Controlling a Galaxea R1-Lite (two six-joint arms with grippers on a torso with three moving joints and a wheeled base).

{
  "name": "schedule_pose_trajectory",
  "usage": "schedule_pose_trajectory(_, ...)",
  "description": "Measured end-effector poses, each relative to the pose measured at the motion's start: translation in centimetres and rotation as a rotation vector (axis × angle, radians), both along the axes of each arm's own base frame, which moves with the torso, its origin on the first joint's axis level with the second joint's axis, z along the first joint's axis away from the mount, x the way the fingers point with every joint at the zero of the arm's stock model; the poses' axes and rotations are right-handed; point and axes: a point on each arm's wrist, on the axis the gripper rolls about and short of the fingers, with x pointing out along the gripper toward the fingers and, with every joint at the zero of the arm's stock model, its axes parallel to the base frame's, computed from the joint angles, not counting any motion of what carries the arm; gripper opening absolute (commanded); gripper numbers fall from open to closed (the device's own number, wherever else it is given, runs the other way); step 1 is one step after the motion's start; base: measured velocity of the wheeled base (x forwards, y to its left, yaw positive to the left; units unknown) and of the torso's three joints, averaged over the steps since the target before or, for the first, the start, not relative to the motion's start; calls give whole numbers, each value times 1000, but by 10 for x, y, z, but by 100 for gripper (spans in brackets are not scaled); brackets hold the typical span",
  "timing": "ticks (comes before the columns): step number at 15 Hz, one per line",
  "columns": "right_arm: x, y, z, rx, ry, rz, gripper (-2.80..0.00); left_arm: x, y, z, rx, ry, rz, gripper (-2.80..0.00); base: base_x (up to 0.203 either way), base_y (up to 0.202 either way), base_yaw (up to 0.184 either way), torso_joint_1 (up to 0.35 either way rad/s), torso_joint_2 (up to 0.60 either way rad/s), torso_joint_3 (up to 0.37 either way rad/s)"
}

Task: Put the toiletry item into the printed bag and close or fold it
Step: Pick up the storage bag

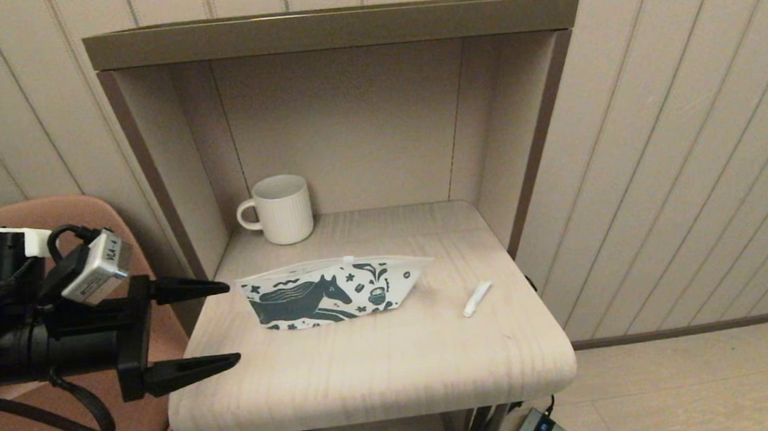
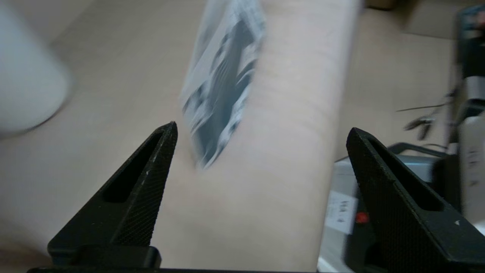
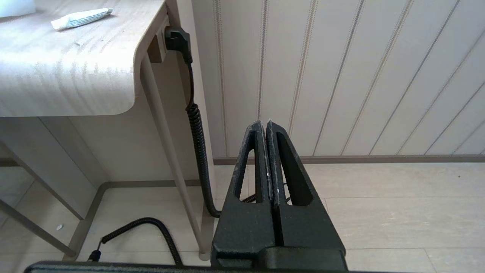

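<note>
My left gripper [image 1: 233, 321] sat closest to the head camera, its fingers spread wide and holding nothing, level with the table's left edge. Just beyond its tips the printed bag [image 1: 333, 293] stood on the wooden table [image 1: 369, 374], apart from the fingers. The toiletry item [image 1: 477, 298] lay flat on the table to the bag's right, near it but not touching, and well apart from my left gripper. A white mug [image 1: 280, 209] stood behind the bag, inside the shelf alcove. My right gripper [image 3: 266, 127] hung below the table's right side, fingers pressed together on nothing.
</note>
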Motion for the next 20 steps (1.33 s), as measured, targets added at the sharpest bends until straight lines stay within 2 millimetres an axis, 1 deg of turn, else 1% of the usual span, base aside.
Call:
schedule_pose_trajectory(6,0,0,0,0,0,0,-280,31,-26,-2,21,20,-65,0,0,0,0,0,0,0)
schedule_pose_trajectory(9,0,0,0,0,0,0,-280,42,-40,-5,27,30,-99,0,0,0,0,0,0,0)
schedule_pose_trajectory(12,0,0,0,0,0,0,-280,50,-45,-8,27,36,-112,0,0,0,0,0,0,0)
schedule_pose_trajectory(13,0,0,0,0,0,0,-280,51,-46,-9,28,40,-112,-280,0,0,0,0,0,0)
schedule_pose_trajectory(20,0,0,0,0,0,0,-280,53,-46,-13,29,51,-115,-280,0,0,0,0,0,0)
